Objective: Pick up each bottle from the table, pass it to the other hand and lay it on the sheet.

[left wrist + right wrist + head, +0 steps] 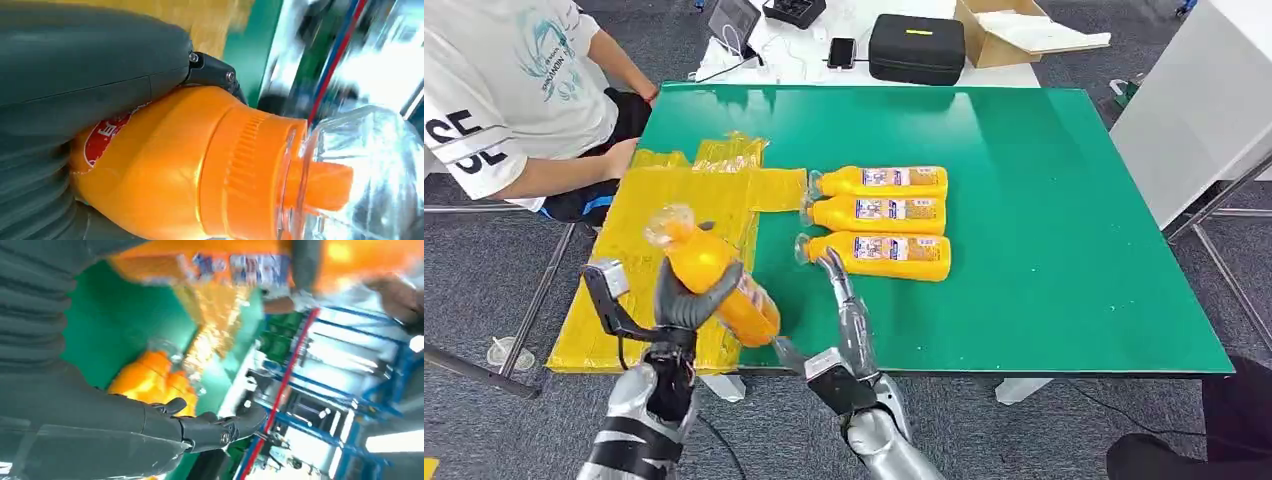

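One bottle (pixel 714 282) in left hand (pixel 686 300), cap up-left, long axis diagonal.

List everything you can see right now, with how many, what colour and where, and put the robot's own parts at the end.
Held bottle: one, orange with a clear cap, in the left hand above the yellow sheet.
Lying bottles: three, orange, side by side on the table, caps toward the sheet.
Yellow sheet: one, crinkled, on the table's left part.
Table: one, green top.
Black case: one, on the white surface behind.
Cardboard box: one, brown, beside the case.
Phone: one, dark, near the case.
Person: one, white shirt, seated at the left.
Left hand: grips the held bottle.
Right hand: fingers extended, holds nothing.
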Available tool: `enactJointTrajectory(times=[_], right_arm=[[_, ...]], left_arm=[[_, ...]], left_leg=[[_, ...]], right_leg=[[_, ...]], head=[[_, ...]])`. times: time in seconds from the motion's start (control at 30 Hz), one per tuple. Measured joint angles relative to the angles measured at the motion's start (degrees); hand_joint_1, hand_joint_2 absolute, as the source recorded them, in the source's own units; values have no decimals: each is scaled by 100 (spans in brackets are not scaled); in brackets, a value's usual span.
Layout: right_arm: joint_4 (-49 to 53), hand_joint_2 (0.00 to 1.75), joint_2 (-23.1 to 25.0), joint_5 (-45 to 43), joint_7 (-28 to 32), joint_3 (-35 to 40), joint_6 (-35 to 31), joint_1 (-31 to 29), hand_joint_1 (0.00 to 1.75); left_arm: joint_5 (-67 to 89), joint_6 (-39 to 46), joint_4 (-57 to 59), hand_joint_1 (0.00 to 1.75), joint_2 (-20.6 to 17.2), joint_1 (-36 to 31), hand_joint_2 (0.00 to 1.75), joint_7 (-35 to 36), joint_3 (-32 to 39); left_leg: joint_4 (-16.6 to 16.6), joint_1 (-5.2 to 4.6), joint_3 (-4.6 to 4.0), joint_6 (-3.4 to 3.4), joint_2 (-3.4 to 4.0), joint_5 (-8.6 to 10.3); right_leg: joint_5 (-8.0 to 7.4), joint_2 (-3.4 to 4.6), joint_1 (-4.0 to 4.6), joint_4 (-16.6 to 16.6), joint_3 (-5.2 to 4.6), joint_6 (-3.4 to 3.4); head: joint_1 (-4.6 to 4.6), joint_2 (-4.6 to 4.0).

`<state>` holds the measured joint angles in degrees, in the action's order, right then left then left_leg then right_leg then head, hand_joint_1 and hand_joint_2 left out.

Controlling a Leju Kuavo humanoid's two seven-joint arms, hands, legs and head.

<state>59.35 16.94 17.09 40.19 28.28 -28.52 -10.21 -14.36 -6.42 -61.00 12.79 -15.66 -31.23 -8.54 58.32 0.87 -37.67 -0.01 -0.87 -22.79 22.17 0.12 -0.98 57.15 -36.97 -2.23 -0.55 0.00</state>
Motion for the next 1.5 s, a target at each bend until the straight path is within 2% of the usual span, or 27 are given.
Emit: enactJointTrajectory(times=[0.1, 0.27, 0.37, 0.43, 0.5, 0.6, 0.7, 0.87, 1.13, 1.5], right_arm=[[401, 0, -17, -61, 0, -37, 20, 113, 0], [1121, 0, -83, -367, 0, -6, -48, 344, 0], [1417, 0, -122, -452, 0, 44, -85, 409, 0], [1598, 0, -144, -593, 0, 88, -144, 450, 0], [1776, 0, -170, -884, 0, 101, -121, 459, 0], [1942, 0, -188, -1112, 0, 101, -9, 452, 0], [2019, 0, -192, -1176, 0, 98, 99, 451, 0], [2047, 0, -210, -1217, 0, 94, 324, 443, 0], [1982, 0, -199, -1276, 0, 63, 715, 436, 0], [1866, 0, -170, -1276, 0, 20, 804, 432, 0]], left_arm=[[174, 291, 135, 175, -44, -250, 175, -135, 226], [1203, 1863, 337, 175, -116, -626, 175, -632, 548], [1639, 2295, 435, 175, -192, -841, 175, -732, 699], [2476, 2926, 479, 175, -256, -917, 175, -815, 684], [4012, 3590, 641, 175, -394, -1112, 175, -550, 575], [5644, 3822, 1179, 175, -668, -1492, 175, -232, 278], [6158, 3796, 1627, 175, -820, -1714, 175, -28, 65], [7159, 3299, 2517, 175, -1076, -1971, 175, 166, -438], [7281, 1770, 3409, 175, -1372, -2009, 175, 11, -833], [7228, 1448, 3674, 175, -1490, -2025, 175, -48, -849]], left_leg=[[0, 0, 1, 0, 0, 0], [0, -2, -2, 0, 0, 0], [0, -1, -2, 0, -1, 0], [0, -1, -1, 0, 0, 0], [0, -1, -1, 0, 2, 3], [0, -1, -1, -2, -2, 7], [0, -2, 2, -2, 10, 7], [0, -1, 0, -2, 14, 6], [0, -1, -4, -5, 30, 4], [0, -1, -5, -5, 28, 4]], right_leg=[[0, 0, -1, 0, 0, 0], [0, 0, -2, 0, -1, 0], [0, -1, -1, 0, 0, 0], [0, 0, -1, 0, -2, 0], [0, 0, -1, 0, -2, 0], [-1, -3, -1, 0, 3, 0], [-5, 5, -2, 1, -1, 2], [-5, 5, -1, 1, -1, 2], [-4, 21, -1, 2, -12, 2], [-4, 21, -1, 2, -10, 2]], head=[[2, 0], [0, 2], [2, 0], [0, 0], [2, 0], [-2, 0], [0, 0], [2, 0], [0, 0], [2, 0]])
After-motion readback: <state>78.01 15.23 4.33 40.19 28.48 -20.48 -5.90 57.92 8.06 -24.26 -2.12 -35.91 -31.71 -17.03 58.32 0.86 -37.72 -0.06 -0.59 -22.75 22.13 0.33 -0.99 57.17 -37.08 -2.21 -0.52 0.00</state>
